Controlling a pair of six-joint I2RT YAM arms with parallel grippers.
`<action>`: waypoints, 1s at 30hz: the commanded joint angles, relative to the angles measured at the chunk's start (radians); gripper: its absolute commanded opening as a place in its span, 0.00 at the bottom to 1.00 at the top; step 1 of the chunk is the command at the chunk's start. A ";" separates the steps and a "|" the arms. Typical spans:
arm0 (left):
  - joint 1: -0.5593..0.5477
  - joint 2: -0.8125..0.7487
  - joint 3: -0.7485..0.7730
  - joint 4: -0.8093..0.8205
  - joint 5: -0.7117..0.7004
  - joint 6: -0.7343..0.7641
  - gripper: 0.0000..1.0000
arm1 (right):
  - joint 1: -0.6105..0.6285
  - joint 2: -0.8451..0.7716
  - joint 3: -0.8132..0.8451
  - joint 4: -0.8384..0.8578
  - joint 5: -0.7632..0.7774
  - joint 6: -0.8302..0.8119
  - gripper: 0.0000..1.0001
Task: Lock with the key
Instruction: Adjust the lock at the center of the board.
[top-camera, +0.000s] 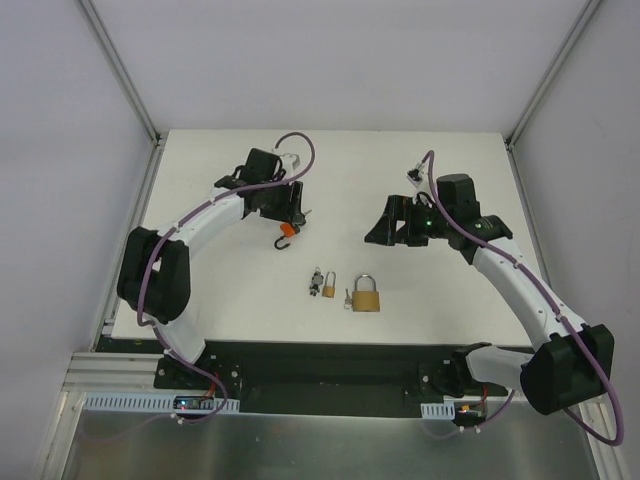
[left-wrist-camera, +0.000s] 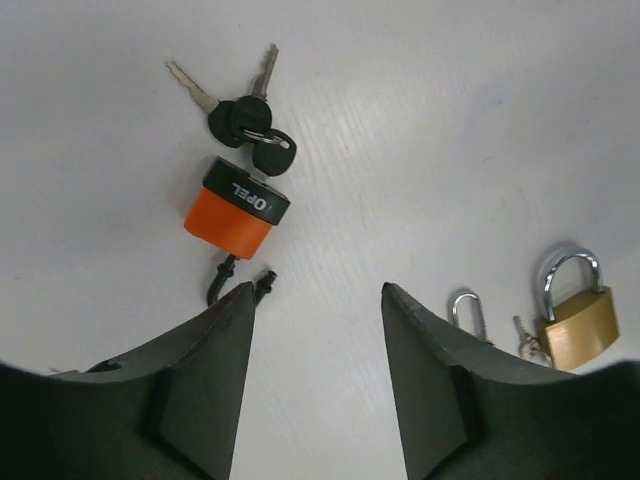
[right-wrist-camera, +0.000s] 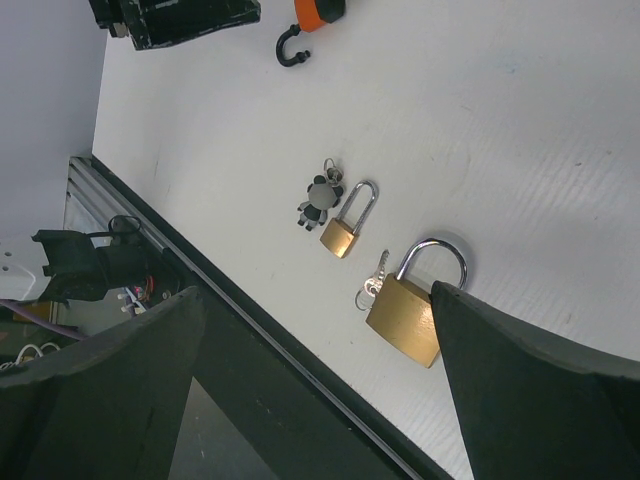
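Just ahead of the left end effector (left-wrist-camera: 318, 298) lies the orange padlock (left-wrist-camera: 237, 212).

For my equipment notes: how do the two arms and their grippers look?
The left arm and right arm have white curved links, bulky black joints and a purple cable each. The left gripper and right gripper are black, with broad wedge-shaped fingers.
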 joint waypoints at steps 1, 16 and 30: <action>-0.015 -0.050 -0.095 0.043 0.031 -0.106 0.45 | -0.008 -0.009 -0.004 0.005 -0.017 -0.002 0.97; -0.023 0.034 -0.163 0.086 -0.119 -0.215 0.00 | -0.006 0.003 -0.004 0.013 -0.030 0.001 0.97; -0.004 0.135 -0.143 0.083 -0.299 -0.249 0.00 | -0.008 0.012 -0.004 0.013 -0.032 -0.003 0.97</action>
